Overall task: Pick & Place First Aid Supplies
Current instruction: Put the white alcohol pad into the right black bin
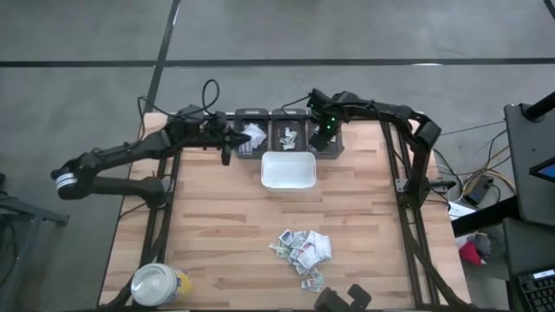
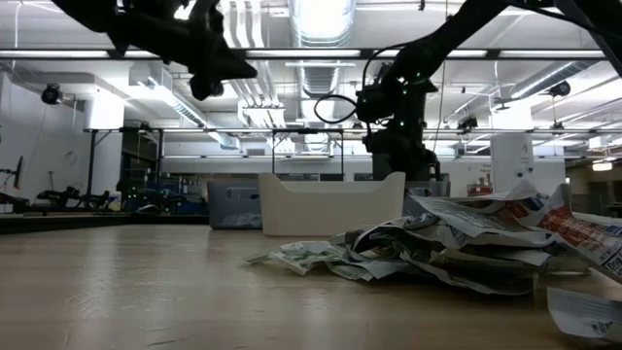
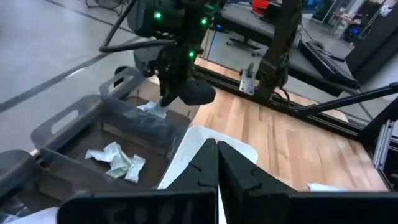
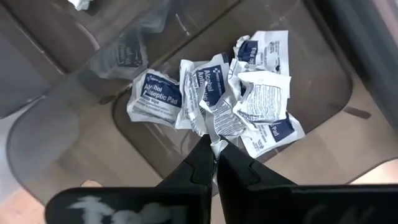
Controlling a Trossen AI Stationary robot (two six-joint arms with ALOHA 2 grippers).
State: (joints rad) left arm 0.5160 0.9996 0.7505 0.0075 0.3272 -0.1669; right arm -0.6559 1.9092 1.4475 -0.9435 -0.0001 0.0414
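A heap of small white first aid packets (image 1: 302,250) lies on the near part of the wooden table, also seen as the packet heap (image 2: 457,243) in the low view. My right gripper (image 4: 215,149) points down over the right-hand grey bin (image 4: 74,124) at the table's far edge, shut on one packet. Several white-and-blue alcohol pad packets (image 4: 155,96) lie on that bin's floor. My left gripper (image 3: 217,155) is shut and holds nothing. It hangs in the air beside the left bin (image 1: 251,139), pointing toward the white tray (image 1: 288,171). My right gripper pinches a crumpled white packet (image 4: 219,127) by its edge between its two fingertips. The fingers come from above, pointing down. The packet (image 3: 152,109) hangs below the tips inside the bin's opening. Whether it touches the packets under it, I cannot tell.
Three grey bins stand in a row at the far edge. The middle bin (image 1: 289,137) holds green-and-white packets (image 3: 118,163), and the left one holds white packets. The white tray sits just in front of them. A white-lidded yellow jar (image 1: 160,284) stands at the near left corner.
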